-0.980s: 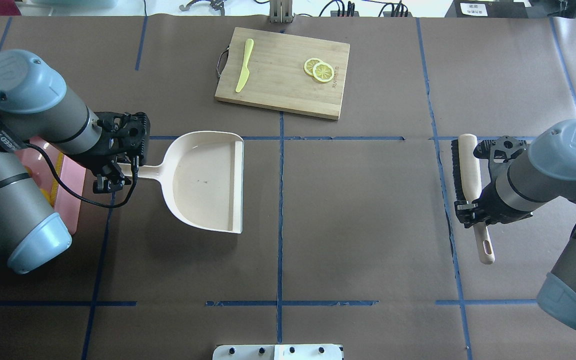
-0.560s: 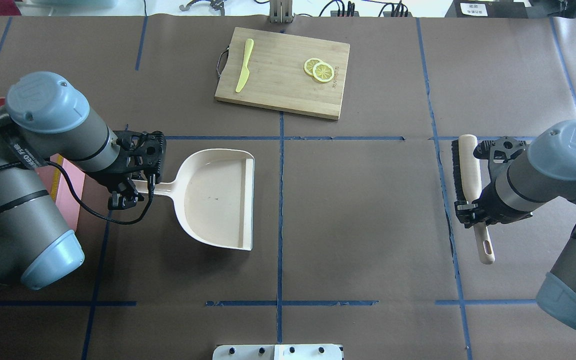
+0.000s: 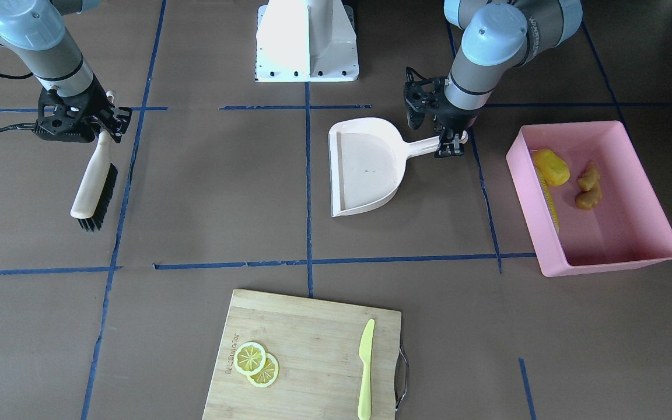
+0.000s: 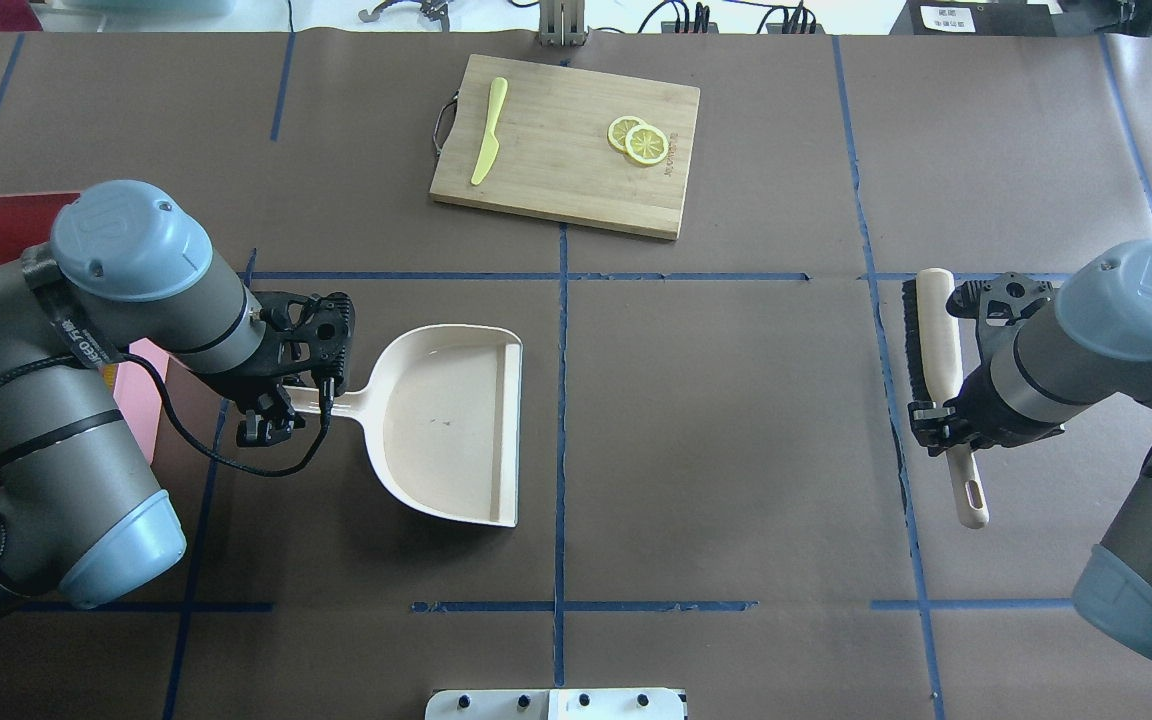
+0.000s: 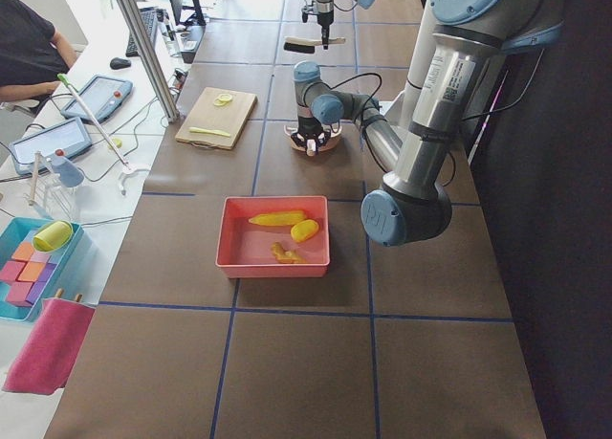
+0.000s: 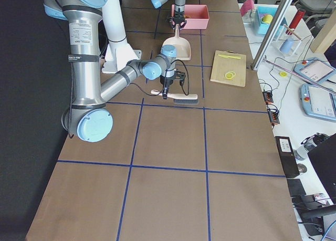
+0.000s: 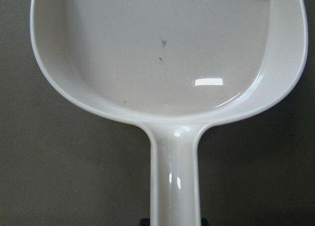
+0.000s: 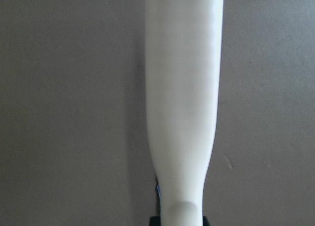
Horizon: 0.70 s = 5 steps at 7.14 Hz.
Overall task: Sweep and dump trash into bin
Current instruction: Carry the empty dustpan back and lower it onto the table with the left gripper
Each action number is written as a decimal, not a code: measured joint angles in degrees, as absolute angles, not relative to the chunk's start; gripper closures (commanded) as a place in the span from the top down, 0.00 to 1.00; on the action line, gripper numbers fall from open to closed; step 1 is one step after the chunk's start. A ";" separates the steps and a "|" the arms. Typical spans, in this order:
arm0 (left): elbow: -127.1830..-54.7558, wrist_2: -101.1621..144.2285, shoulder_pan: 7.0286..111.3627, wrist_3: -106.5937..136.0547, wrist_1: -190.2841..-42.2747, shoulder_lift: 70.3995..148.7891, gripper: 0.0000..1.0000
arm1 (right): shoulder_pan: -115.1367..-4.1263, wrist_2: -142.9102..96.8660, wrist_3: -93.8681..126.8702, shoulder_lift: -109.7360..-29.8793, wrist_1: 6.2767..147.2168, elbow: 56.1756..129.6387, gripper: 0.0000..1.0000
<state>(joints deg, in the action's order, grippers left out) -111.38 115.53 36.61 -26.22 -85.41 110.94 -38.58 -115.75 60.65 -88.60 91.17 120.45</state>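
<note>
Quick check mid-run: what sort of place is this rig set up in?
Probably a robotics lab or data-collection cell, not a real kitchen: the table is covered in brown paper marked with a blue tape grid, and a side bench holds tablets, with a person at it.

The pink, slope-walled bin point(image 3: 604, 263) is set upright on the desk point(image 3: 196, 204). Inside it, the long corn cob point(image 3: 548, 195) is laid along one long wall, the rounded yellow lump point(image 3: 552, 166) at its end, and the knobbly ginger root point(image 3: 588, 186) nearby.
</note>
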 measured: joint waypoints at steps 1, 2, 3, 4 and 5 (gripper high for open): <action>-111.44 113.49 36.39 -26.08 -85.39 111.23 0.78 | -38.58 -115.75 60.65 -88.60 91.15 120.51 0.03; -111.49 112.37 36.25 -25.91 -85.41 111.37 0.94 | -38.58 -115.75 60.67 -88.60 91.15 120.60 0.03; -111.51 111.93 36.15 -25.77 -85.40 111.41 0.99 | -38.58 -115.75 60.70 -88.59 91.14 120.71 0.03; -111.53 111.78 36.09 -25.47 -85.39 111.41 1.00 | -38.58 -115.75 60.72 -88.59 91.14 120.79 0.03; -111.70 111.69 36.06 -25.15 -85.41 111.39 1.00 | -38.63 -115.77 60.59 -88.61 91.14 120.82 0.03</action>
<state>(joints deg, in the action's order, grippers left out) -111.70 111.69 36.06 -25.15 -85.41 111.39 -38.63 -115.77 60.59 -88.61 91.14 120.82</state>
